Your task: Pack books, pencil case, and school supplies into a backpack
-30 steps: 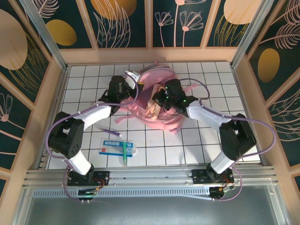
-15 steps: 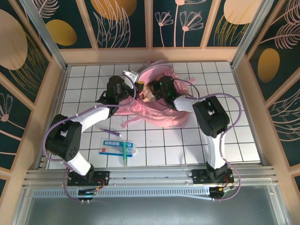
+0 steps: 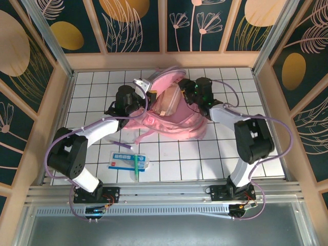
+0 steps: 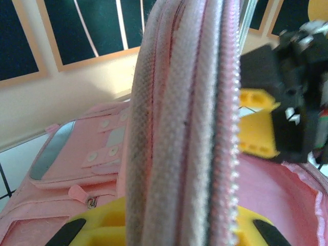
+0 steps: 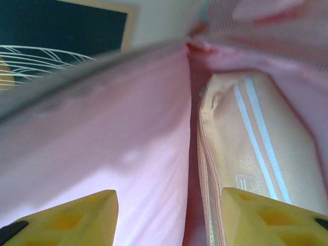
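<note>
The pink backpack [image 3: 179,123] lies at the table's middle with its mouth held wide. My left gripper [image 3: 145,88] is shut on its zipper rim [image 4: 179,102], which stands up between the yellow fingers [image 4: 97,228]. The peach pencil case [image 3: 166,104] rests inside the opening. My right gripper [image 3: 185,96] is open at the mouth's right side. In the right wrist view the pencil case [image 5: 251,148] lies against the pink lining [image 5: 128,138], past my spread gripper [image 5: 169,220]. The white-and-blue packet [image 3: 123,160] and green pen [image 3: 136,165] lie near the front. The navy booklet is hidden.
A slim purple stick [image 3: 123,145] lies just behind the packet. Pink straps [image 3: 141,134] trail from the backpack toward the front. Wooden walls fence the tiled table [image 3: 225,154] on three sides. The right gripper's black body [image 4: 300,113] hangs close beside the held rim.
The right gripper carried the peach pencil case up into the backpack's mouth, let it go and drew back to the right. The left gripper kept holding the rim, raising it slightly.
</note>
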`<control>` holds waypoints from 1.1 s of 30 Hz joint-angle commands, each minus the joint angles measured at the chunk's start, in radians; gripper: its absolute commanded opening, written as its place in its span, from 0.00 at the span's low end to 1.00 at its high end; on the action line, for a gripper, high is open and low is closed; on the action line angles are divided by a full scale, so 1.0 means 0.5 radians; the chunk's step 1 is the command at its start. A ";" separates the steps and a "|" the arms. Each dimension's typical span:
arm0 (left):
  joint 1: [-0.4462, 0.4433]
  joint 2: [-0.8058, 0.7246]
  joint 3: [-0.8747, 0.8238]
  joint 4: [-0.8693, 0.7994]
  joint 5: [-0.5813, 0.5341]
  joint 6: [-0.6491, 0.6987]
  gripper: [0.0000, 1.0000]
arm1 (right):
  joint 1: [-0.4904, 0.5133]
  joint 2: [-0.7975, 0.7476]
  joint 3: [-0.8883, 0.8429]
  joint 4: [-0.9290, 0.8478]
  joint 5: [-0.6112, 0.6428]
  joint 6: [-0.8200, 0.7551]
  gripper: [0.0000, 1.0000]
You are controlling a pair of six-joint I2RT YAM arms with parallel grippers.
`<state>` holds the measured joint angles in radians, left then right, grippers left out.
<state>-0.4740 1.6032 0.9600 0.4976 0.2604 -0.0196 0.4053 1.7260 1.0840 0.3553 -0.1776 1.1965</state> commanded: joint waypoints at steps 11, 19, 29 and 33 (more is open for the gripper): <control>-0.015 -0.126 0.056 0.367 0.086 -0.024 0.00 | 0.171 0.352 0.170 -0.497 -0.129 -0.280 0.59; -0.015 -0.104 0.056 0.376 0.125 -0.042 0.00 | 0.262 0.582 0.162 0.462 -0.298 0.110 0.14; -0.015 -0.075 0.036 0.436 0.122 -0.076 0.00 | 0.272 0.945 0.563 0.779 -0.087 0.373 0.08; -0.015 -0.092 0.037 0.441 0.068 -0.067 0.00 | 0.311 0.946 0.514 0.753 -0.091 0.407 0.15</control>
<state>-0.4652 1.6032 0.9569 0.5297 0.2417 -0.0166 0.5491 2.1948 1.3350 0.6724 -0.2638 1.3701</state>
